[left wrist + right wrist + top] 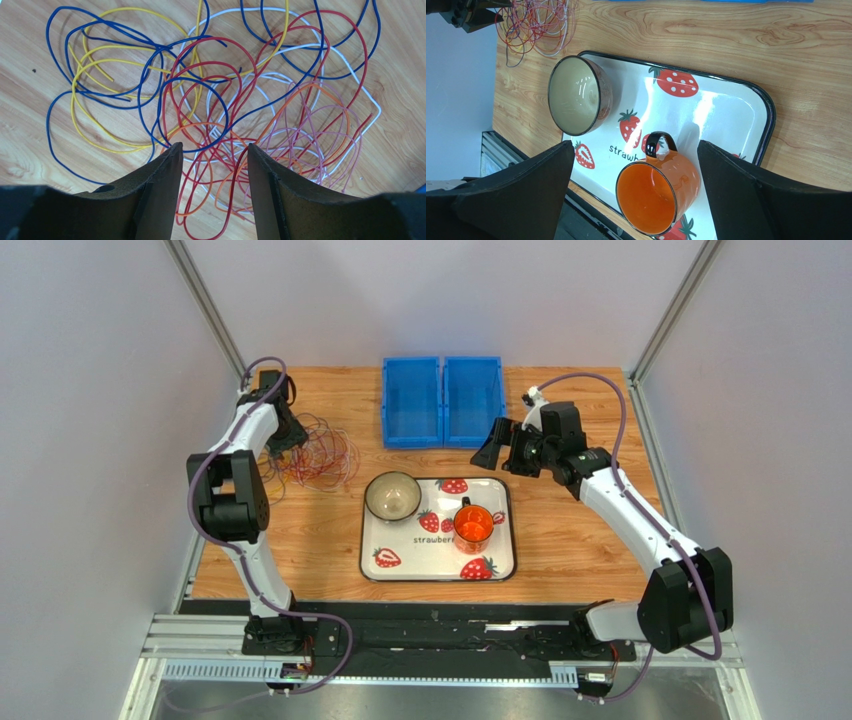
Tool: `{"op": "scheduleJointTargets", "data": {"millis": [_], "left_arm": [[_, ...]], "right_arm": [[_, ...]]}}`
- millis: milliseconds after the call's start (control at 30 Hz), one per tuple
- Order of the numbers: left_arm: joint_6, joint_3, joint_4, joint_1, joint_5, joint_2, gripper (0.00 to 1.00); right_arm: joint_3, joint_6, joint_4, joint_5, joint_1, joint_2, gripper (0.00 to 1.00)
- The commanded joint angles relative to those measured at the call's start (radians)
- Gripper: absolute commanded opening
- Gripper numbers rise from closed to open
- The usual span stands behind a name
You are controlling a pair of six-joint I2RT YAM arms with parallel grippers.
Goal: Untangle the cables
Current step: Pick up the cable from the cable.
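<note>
The multicoloured cables (240, 100) lie in one tangle at the wooden table's (580, 540) left. The left gripper (215, 146), half open, straddles red strands ungripped; the right gripper (636, 145) gapes empty. Untangling appears barely begun.

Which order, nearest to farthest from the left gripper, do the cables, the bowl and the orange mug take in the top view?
1. The cables, at the left gripper on the table's left side.
2. The bowl, on the left end of the tray.
3. The orange mug, further right on the tray.
</note>
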Motion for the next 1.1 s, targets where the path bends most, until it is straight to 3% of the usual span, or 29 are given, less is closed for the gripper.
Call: {"op": "scheduleJointTargets", "data": {"millis": [0, 167, 500, 1067], "left_arm": [[-0.009, 0.039, 0.051, 0.009, 0.007, 0.018, 0.58], [-0.009, 0.061, 0.054, 0.019, 0.005, 0.03, 0.56], [-0.02, -0.036, 0.117, 0.028, 0.004, -0.135, 0.67], [-0.048, 0.079, 0.09, 0.036, -0.006, 0.047, 0.59]], "right_arm": [[0.002, -0.016, 0.031, -0.008, 0.011, 0.004, 0.98], [0.005, -0.019, 0.033, -0.008, 0.02, 0.016, 0.98], [0.014, -0.019, 0.036, -0.008, 0.031, 0.039, 0.98], [0.019, -0.025, 0.038, -0.011, 0.048, 0.062, 0.98]]}}
